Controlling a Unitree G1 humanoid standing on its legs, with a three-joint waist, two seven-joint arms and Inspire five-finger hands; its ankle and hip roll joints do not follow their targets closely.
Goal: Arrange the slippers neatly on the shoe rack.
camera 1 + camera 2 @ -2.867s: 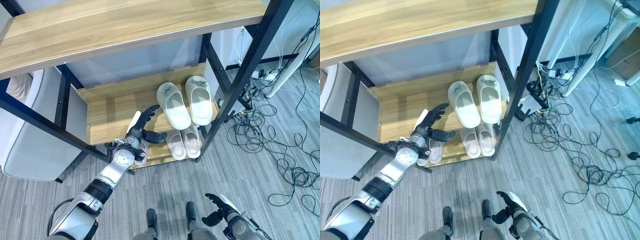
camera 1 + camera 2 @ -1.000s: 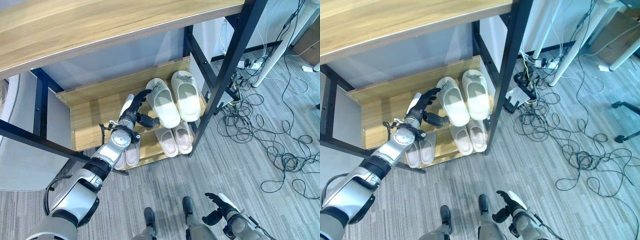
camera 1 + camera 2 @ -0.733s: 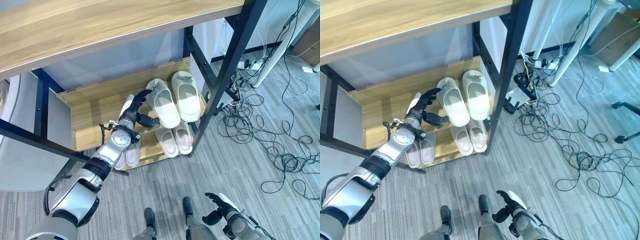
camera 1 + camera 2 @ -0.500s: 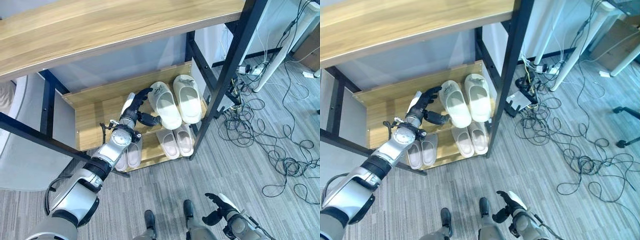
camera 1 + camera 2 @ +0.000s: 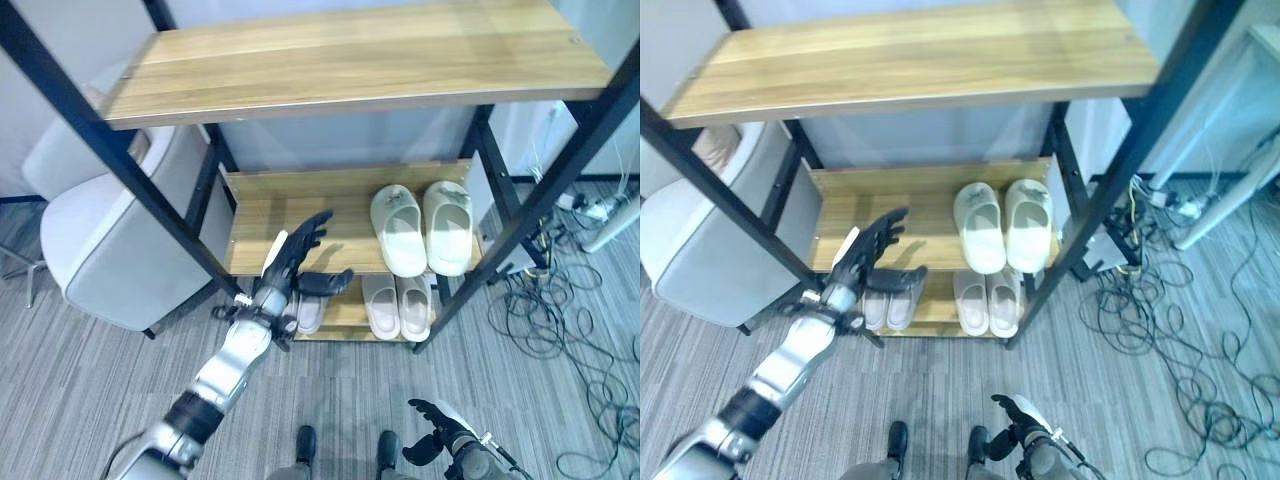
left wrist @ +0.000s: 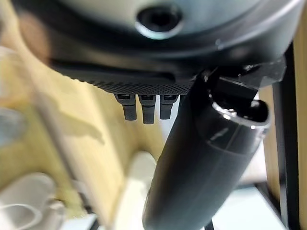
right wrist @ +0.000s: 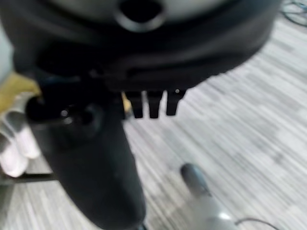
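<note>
From my console the shoe rack [image 5: 350, 70] reads as light wood-grain boards with a satin sheen, carried on matt black metal posts. I see the cream slippers [image 5: 420, 228] on the middle shelf as smooth, soft-looking foam or rubber, matt; the paler pair [image 5: 396, 305] below looks the same. My left hand [image 5: 298, 262] is dark matt plastic, its forearm brushed silver metal. The floor [image 5: 80, 380] is grey carpet, ribbed and rough. The chair [image 5: 110, 250] beside the rack looks like smooth pale-grey upholstery
</note>
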